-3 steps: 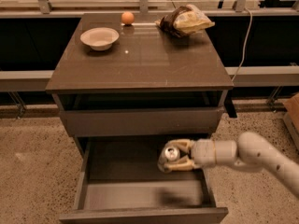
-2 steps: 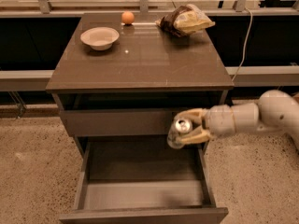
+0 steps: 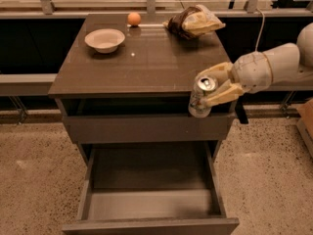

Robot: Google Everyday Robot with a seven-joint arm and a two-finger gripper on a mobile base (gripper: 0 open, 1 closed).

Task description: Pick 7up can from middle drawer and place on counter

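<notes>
My gripper (image 3: 211, 85) reaches in from the right and is shut on the 7up can (image 3: 201, 97), a silvery can with a shiny top. It holds the can upright in the air at the counter's front right edge, about level with the slab. The counter (image 3: 146, 62) is a glossy dark brown top. The middle drawer (image 3: 149, 182) stands pulled out below, its grey floor bare.
A white bowl (image 3: 104, 39) sits on the counter's back left. An orange ball (image 3: 134, 18) and a crumpled chip bag (image 3: 194, 22) lie along the back edge. A rail and ledge run behind the cabinet. Speckled floor surrounds it.
The gripper has lifted the can out of the drawer and up to the height of the counter's front right edge. The drawer is left without the can.
</notes>
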